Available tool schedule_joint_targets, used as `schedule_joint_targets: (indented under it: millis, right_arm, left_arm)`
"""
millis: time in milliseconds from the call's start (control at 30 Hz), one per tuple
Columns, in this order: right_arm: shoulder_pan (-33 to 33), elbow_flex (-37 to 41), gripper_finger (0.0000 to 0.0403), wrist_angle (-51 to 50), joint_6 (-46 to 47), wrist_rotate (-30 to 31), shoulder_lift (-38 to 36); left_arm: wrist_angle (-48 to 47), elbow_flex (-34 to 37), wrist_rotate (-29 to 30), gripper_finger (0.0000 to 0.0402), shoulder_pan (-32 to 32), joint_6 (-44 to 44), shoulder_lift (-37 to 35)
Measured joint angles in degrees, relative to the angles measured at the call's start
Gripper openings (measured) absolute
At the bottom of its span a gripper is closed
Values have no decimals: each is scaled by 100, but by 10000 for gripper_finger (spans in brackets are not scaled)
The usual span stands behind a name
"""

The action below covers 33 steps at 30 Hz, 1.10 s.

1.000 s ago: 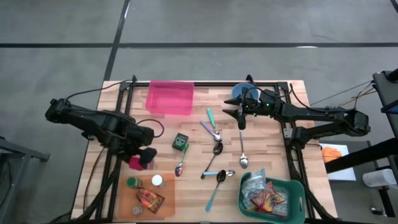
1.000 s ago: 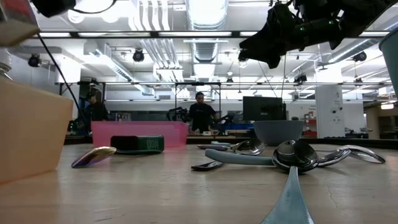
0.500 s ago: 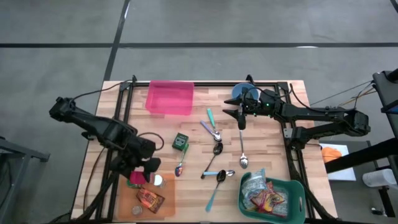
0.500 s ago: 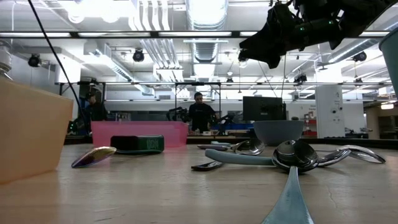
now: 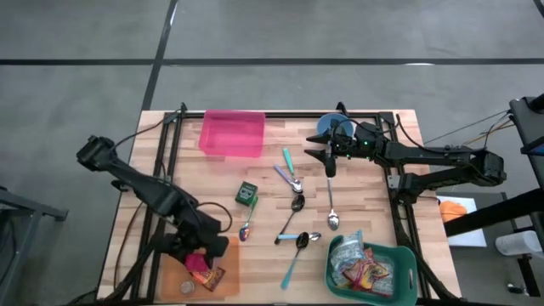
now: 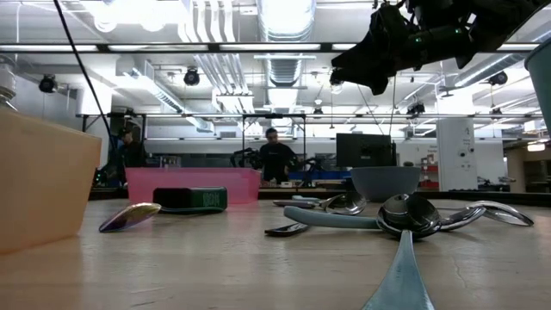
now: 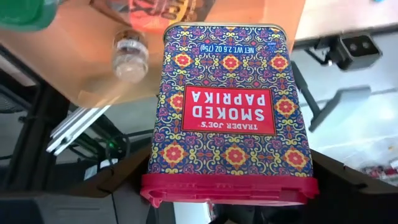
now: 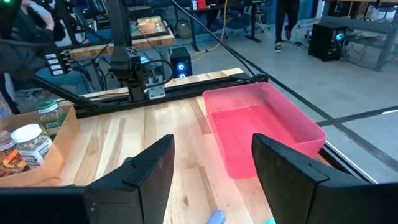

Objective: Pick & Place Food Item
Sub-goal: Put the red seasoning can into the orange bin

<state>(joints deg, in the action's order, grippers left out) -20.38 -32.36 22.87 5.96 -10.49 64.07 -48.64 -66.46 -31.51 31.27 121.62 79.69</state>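
Observation:
A smoked paprika tin [image 7: 230,112] with a patterned label and a red lid hangs in my left gripper [image 5: 197,253], over the brown box [image 5: 231,274] at the table's near left. In that box I see a green-lidded jar [image 7: 25,12], a small clear jar [image 7: 129,50] and a printed packet [image 5: 211,277]. My right gripper [image 5: 329,166] hangs open above the table's far middle, beside a blue bowl [image 5: 334,127], with nothing between its fingers [image 8: 149,174]. My left gripper pinches the tin between its two fingers at the red-lid end [image 7: 155,183], one finger on each narrow side. The fingers slant down toward the near edge and run along the tin. The tin's bottom end points away from the gripper, clear of the box.
A pink bin [image 5: 231,133] stands at the far edge. A small green tin [image 5: 246,195] and several spoons [image 5: 296,204] lie mid-table. A green basket of packets [image 5: 399,263] sits at the near right. Black rails run along the table's sides.
My left gripper has carried the paprika tin toward the table's near edge and slightly down, from beside the box to over it, rolling its wrist on the way. The tin stays lifted clear.

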Motion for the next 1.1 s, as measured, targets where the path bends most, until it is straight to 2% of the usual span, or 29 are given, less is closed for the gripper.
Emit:
schedule_joint_targets:
  millis: [300,467,533,667,800,933,1100]
  right_arm:
    - [0,0,211,0,0,1,-2]
    - [-2,0,211,0,0,1,-7]
    - [0,0,211,0,0,1,-7]
    - [0,0,211,0,0,1,-7]
    - [-1,0,211,0,0,0,-7]
    - [0,0,211,-2,0,0,-7]
    - [0,0,211,0,0,-1,-7]
  left_arm:
    - [325,0,68,307,122,-437,591]
    - [453,3,75,307,393,498,637]
    - [474,3,278,307,537,848,608]
    - [490,11,818,307,728,920,595]
    - [800,14,1071,307,875,1188,627]
    - [1205,124,1089,307,942,1347,734]
    - [2030,607,979,307,942,1407,764]
